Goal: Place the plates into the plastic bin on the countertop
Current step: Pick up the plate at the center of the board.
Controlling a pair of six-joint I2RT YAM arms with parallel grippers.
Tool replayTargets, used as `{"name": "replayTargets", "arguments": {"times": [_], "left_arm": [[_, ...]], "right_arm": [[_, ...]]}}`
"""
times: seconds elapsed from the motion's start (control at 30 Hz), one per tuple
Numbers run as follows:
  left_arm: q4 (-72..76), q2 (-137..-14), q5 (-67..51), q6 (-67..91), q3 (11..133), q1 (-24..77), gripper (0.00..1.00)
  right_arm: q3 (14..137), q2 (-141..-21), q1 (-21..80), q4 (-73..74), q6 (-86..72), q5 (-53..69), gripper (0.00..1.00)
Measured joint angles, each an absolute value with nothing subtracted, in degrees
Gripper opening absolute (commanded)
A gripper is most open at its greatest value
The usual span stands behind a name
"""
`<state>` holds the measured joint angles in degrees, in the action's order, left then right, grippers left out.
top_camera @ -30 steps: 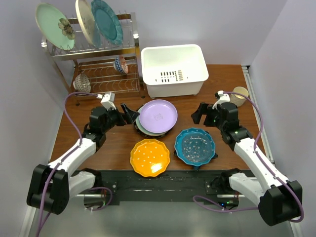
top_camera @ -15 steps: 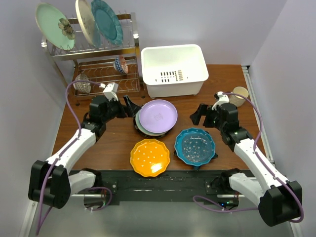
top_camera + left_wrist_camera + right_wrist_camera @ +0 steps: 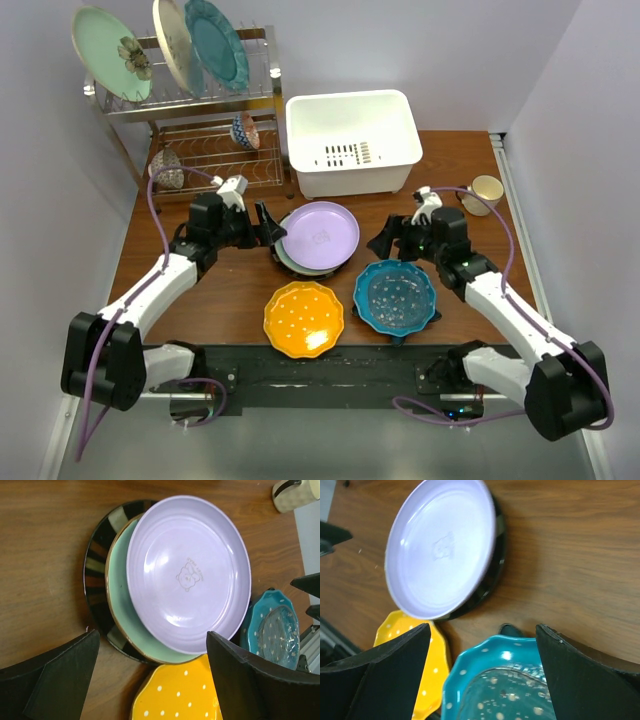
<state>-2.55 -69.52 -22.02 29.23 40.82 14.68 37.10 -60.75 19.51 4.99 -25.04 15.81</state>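
A lilac round plate [image 3: 320, 235] tops a stack on the countertop [image 3: 455, 165], over a mint plate [image 3: 120, 607] and a dark-rimmed one [image 3: 95, 570]. In front lie the orange dotted plate [image 3: 303, 320] and the blue dotted plate [image 3: 396, 297], which has a dark edge [image 3: 509, 629] peeking from under it. The white plastic bin [image 3: 352, 140] stands behind with nothing in it. My left gripper [image 3: 266, 226] is open just left of the stack. My right gripper [image 3: 384, 240] is open between the stack and the blue plate. The wrist views show the left gripper [image 3: 152, 680] and the right gripper [image 3: 482, 675] holding nothing.
A chrome dish rack [image 3: 205, 100] at the back left holds a mint flowered plate [image 3: 108, 52], a cream plate [image 3: 172, 45] and a teal plate [image 3: 215, 42], with small bowls [image 3: 245, 130] on its lower shelf. A cup [image 3: 486, 192] stands at the right edge.
The left gripper has barely moved, close to the stack's left rim. The right gripper has moved left toward the stack. No plate has moved.
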Motion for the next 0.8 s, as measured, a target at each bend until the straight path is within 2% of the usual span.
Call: {"name": "replayTargets", "arguments": {"times": [0.2,0.47,0.63,0.8], "left_arm": [[-9.3,-67.7,-21.1,29.4,40.6,14.7,0.86],[-16.1,-63.5,-20.4,31.0,36.2,14.7,0.84],[-18.8,-63.7,-20.3,31.4,34.3,15.0,0.74],[-21.3,-66.0,-18.9,31.5,34.1,18.1,0.71]], "right_arm": [[38.6,-62.7,26.0,5.0,-25.1,16.0,0.87],[41.8,-63.5,27.8,7.2,-24.9,16.1,0.87],[43.2,-63.5,28.5,9.1,-24.4,16.1,0.86],[43.2,-63.5,28.6,10.4,-24.4,16.2,0.86]]}}
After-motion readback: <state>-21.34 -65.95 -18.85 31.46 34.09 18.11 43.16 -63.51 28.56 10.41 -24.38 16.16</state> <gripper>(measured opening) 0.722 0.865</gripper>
